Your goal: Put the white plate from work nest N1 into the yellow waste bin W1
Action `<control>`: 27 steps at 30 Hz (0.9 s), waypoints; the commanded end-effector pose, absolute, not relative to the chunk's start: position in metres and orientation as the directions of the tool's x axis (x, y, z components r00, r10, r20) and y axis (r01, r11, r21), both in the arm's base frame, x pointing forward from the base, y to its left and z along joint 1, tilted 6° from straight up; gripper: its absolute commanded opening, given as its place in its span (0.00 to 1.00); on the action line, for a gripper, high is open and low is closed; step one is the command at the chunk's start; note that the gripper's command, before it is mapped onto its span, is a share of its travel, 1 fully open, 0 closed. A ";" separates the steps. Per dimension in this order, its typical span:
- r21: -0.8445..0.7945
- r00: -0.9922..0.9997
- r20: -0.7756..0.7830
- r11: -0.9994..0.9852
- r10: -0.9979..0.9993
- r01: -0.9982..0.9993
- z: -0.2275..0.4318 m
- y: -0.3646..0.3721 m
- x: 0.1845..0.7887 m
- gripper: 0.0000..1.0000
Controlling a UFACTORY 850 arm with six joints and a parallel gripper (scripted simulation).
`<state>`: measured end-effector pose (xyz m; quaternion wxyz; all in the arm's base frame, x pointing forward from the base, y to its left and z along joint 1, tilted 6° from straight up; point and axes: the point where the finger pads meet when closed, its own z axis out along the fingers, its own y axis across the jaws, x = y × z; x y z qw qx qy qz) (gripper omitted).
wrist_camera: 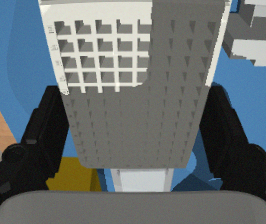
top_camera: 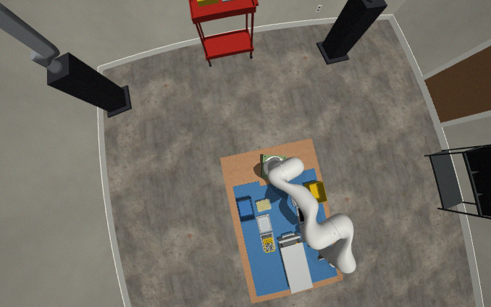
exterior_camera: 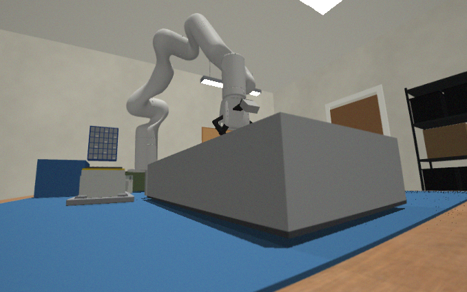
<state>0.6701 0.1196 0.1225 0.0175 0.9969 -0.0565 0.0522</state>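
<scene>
Above the blue surface (wrist_camera: 24, 56), the white plate (wrist_camera: 104, 50) is clamped by its long sides between the black fingers, which are spread wide around it. The plate is held in the air, half in shadow. A patch of yellow is seen beneath its near left corner.

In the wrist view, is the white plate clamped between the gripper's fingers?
Yes. The white plate sits between the gripper's two black fingers, lifted above the blue mat.
</scene>
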 end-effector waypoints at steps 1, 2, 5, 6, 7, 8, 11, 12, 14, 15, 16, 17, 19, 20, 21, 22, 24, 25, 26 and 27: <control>0.028 0.988 0.108 -0.993 -0.111 -0.115 0.124 0.120 0.671 0.00; 0.028 0.988 0.108 -0.993 -0.111 -0.115 0.124 0.120 0.671 0.00; 0.029 0.989 0.108 -0.994 -0.101 -0.104 0.123 0.124 0.664 0.00; 0.029 0.989 0.108 -0.994 -0.101 -0.104 0.123 0.125 0.662 0.00; 0.029 0.989 0.108 -0.994 -0.101 -0.104 0.122 0.126 0.659 0.00; 0.029 0.989 0.108 -0.994 -0.101 -0.104 0.122 0.127 0.657 0.00; 0.029 0.989 0.108 -0.994 -0.101 -0.104 0.121 0.131 0.650 0.00; 0.029 0.989 0.108 -0.994 -0.101 -0.104 0.121 0.132 0.647 0.00; 0.029 0.989 0.108 -0.994 -0.101 -0.104 0.120 0.135 0.643 0.00; 0.029 0.989 0.108 -0.994 -0.101 -0.104 0.120 0.136 0.640 0.00; 0.029 0.989 0.108 -0.994 -0.101 -0.104 0.120 0.137 0.638 0.00; 0.029 0.989 0.108 -0.994 -0.101 -0.104 0.119 0.138 0.636 0.00; 0.029 0.989 0.108 -0.994 -0.101 -0.104 0.119 0.138 0.636 0.00; 0.029 0.989 0.108 -0.994 -0.101 -0.104 0.119 0.139 0.633 0.00; 0.029 0.989 0.108 -0.994 -0.101 -0.104 0.119 0.141 0.631 0.00; 0.029 0.989 0.108 -0.994 -0.101 -0.104 0.119 0.142 0.629 0.00; 0.029 0.989 0.108 -0.994 -0.101 -0.104 0.118 0.144 0.624 0.00; 0.029 0.989 0.108 -0.994 -0.101 -0.104 0.118 0.146 0.622 0.00; 0.029 0.989 0.108 -0.994 -0.101 -0.104 0.117 0.147 0.619 0.00; 0.029 0.989 0.108 -0.994 -0.101 -0.104 0.117 0.148 0.617 0.00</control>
